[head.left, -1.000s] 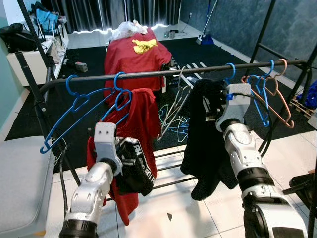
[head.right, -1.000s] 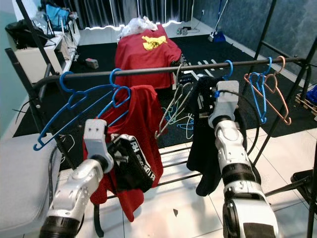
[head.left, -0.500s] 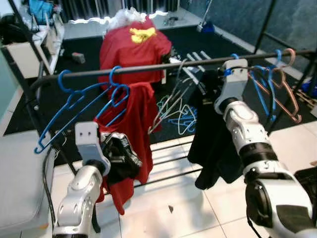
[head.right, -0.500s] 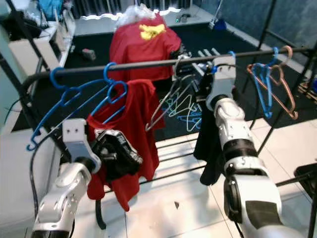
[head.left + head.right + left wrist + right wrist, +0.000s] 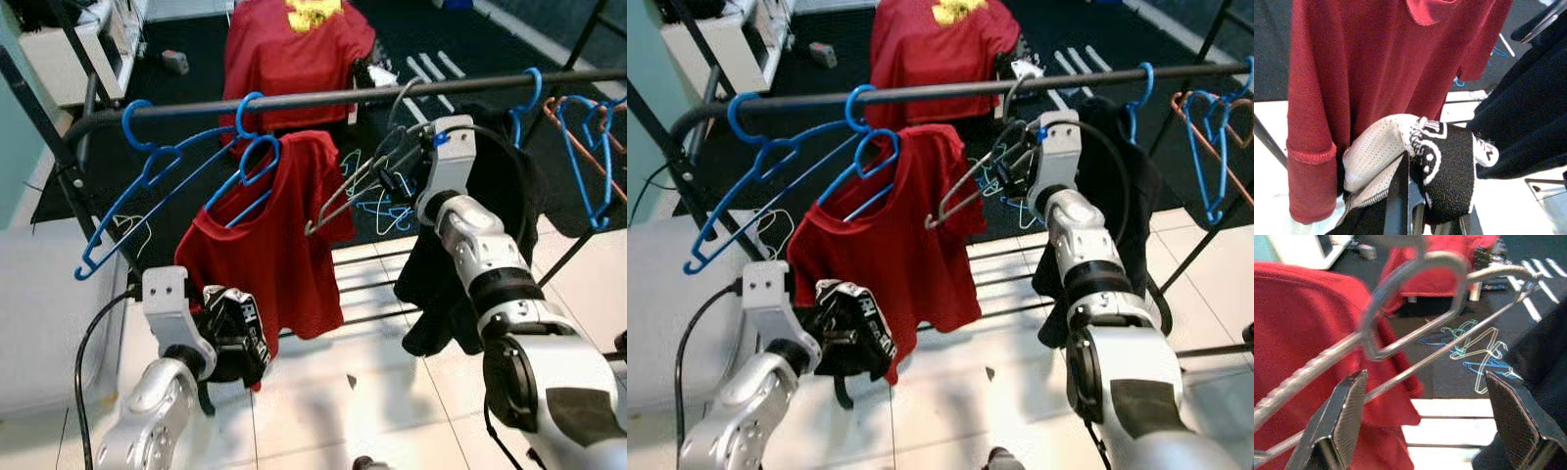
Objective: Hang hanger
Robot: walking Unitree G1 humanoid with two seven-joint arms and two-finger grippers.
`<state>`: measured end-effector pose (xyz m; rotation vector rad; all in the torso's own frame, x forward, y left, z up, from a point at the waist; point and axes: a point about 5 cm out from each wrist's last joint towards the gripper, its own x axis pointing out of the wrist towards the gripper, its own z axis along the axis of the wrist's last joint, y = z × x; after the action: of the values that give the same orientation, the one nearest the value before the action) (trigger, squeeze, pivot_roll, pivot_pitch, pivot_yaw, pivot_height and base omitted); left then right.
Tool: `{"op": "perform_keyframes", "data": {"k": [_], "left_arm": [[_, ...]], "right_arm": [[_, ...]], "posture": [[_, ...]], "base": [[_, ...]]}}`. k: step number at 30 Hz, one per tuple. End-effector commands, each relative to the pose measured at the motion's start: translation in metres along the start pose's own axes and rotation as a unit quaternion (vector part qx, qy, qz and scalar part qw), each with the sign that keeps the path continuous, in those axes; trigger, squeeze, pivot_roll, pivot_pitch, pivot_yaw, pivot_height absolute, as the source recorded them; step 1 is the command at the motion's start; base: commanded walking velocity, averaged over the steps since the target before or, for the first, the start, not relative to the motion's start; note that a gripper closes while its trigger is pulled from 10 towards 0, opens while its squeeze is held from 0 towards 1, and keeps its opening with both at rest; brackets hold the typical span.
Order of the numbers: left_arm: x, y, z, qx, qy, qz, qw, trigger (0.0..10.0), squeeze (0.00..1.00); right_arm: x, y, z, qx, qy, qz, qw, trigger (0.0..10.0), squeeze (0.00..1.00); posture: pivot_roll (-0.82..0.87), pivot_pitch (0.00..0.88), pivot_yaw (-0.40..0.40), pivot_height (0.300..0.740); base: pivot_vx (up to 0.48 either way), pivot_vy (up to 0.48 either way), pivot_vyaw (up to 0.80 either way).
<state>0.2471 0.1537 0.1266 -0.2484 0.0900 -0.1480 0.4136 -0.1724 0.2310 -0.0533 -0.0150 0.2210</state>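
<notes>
A grey metal hanger (image 5: 355, 188) hangs tilted with its hook over the dark rail (image 5: 294, 100). My right gripper (image 5: 392, 178) is open just beside it; in the right wrist view the hanger's bars (image 5: 1415, 340) cross in front of the spread fingers (image 5: 1347, 416). Lower left, my left gripper (image 5: 227, 338) is shut on a black-and-white garment (image 5: 1442, 164), held in front of the red shirt (image 5: 265, 235), which hangs on a blue hanger (image 5: 257, 162). A black garment (image 5: 495, 186) hangs on another blue hanger behind my right arm.
An empty blue hanger (image 5: 137, 196) hangs at the rail's left end; blue and orange hangers (image 5: 588, 147) hang at its right end. Loose hangers (image 5: 387, 208) lie on the dark carpet behind. A red-draped chair (image 5: 294, 39) stands beyond, and a grey cushion (image 5: 39, 294) lies left.
The whole view has tilted down and shifted. My right gripper has come down and left to the grey hanger. My left gripper now sits lower with the garment.
</notes>
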Motion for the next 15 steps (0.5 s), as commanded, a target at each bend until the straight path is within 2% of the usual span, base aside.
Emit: {"op": "perform_keyframes", "data": {"k": [1, 8, 15], "left_arm": [[-0.008, 0.002, -0.001, 0.002, 0.004, -0.001, 1.0, 10.0, 0.0], [-0.012, -0.004, -0.001, -0.002, 0.011, -0.015, 1.0, 10.0, 0.0], [-0.014, -0.009, 0.002, -0.005, 0.013, -0.027, 1.0, 10.0, 0.0]], "right_arm": [[0.0, 0.012, -0.004, 0.002, 0.005, 0.028, 1.0, 10.0, 0.0], [0.002, 0.015, 0.0, -0.002, -0.002, 0.032, 0.999, 10.0, 0.0], [-0.004, 0.02, 0.001, -0.017, -0.011, 0.036, 0.999, 10.0, 0.0]], "posture": [[-0.01, 0.282, 0.035, 0.74], [0.0, 0.276, 0.036, 0.74], [0.0, 0.256, 0.039, 0.74]], "base": [[0.0, 0.0, 0.0], [0.0, 0.0, 0.0], [0.0, 0.0, 0.0]]}}
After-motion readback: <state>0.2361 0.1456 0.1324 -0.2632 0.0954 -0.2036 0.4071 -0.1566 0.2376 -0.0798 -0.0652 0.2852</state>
